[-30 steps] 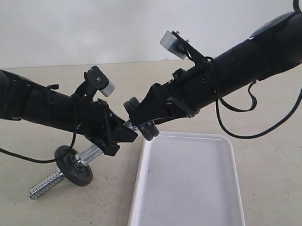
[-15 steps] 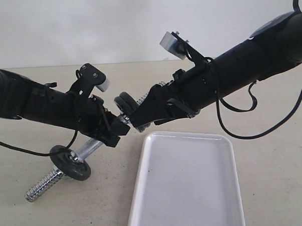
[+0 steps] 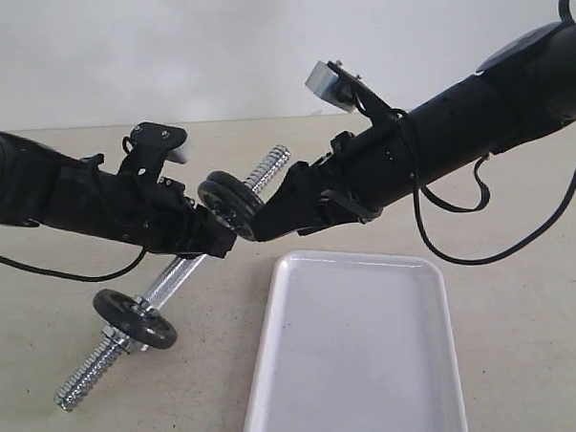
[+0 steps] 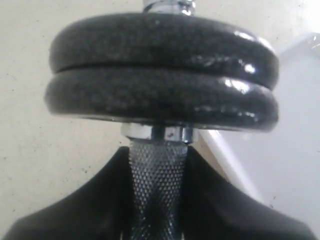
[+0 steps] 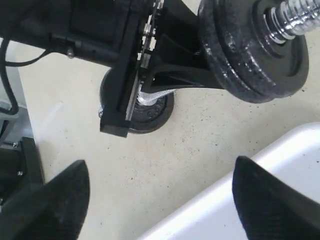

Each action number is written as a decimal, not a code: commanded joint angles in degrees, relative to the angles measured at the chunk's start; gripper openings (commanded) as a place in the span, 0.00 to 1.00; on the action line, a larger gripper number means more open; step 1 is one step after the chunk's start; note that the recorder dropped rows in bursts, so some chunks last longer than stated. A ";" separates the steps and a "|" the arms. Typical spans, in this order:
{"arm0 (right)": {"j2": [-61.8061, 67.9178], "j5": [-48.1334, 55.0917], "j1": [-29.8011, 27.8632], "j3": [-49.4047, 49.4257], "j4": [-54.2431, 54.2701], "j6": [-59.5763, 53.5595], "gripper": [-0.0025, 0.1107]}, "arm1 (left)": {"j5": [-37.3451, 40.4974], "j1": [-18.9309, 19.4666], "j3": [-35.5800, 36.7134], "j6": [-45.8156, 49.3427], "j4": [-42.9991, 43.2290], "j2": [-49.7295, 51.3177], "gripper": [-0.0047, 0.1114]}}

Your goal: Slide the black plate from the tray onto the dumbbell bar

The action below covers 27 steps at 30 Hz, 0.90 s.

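Beside tray (image 3: 371, 356) corner, black plate (image 3: 226, 203) on bar (image 3: 179, 277)

The exterior camera looks slightly down across the table (image 3: 523, 340) toward the wall (image 3: 261, 45). The left wrist camera sits tight against the dumbbell bar (image 4: 157, 185); the right looks down from farther (both share the black plates (image 5: 255, 55) and the tray (image 5: 290, 165) rim).

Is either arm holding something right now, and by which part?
The left gripper clamps the dumbbell bar at its knurled middle; the right gripper is open, holding nothing.
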 commanded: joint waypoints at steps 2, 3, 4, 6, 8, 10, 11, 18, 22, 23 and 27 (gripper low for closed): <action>-0.54 0.06 -0.07 -0.16 0.14 -0.85 0.64 | 5.63 0.04 -1.76 -5.75 -5.22 0.78 0.08; -0.54 0.06 -0.07 -0.16 0.14 -0.85 0.64 | 6.53 0.04 -1.76 -5.75 -5.76 1.64 0.08; -0.54 0.06 -0.07 -0.16 0.14 -0.85 0.64 | 6.68 0.04 -1.76 -5.75 -6.06 2.05 0.08; -0.54 0.06 -0.07 -0.16 0.14 -0.85 0.64 | 8.81 0.04 -1.76 -5.88 -8.60 2.88 0.08; -0.54 0.06 -0.07 -0.16 0.26 -0.85 0.64 | 9.92 -0.23 -1.76 -5.44 -10.51 3.51 0.08; -0.54 0.18 -0.07 -0.16 0.25 -0.85 0.64 | 9.74 -0.62 -1.76 -4.92 -11.08 3.54 0.08; -0.54 0.30 -0.07 -0.16 0.25 -0.85 0.64 | 9.84 -0.62 -1.76 -4.94 -11.08 3.54 0.08; -0.54 0.39 -0.07 -0.16 0.25 -0.85 0.64 | 11.11 -0.62 -1.76 0.42 -13.15 3.54 0.16; -0.54 0.39 -0.07 -0.16 0.25 -0.85 0.64 | 10.88 -0.62 -1.86 1.12 -13.15 3.54 0.42; -0.54 0.39 -0.07 -0.16 0.25 -0.85 0.64 | 10.49 -0.62 -1.86 1.12 -13.15 3.54 0.48; -0.54 0.39 -0.07 -0.16 0.25 -0.85 0.64 | 9.32 -0.62 -1.86 0.70 -13.15 3.54 0.56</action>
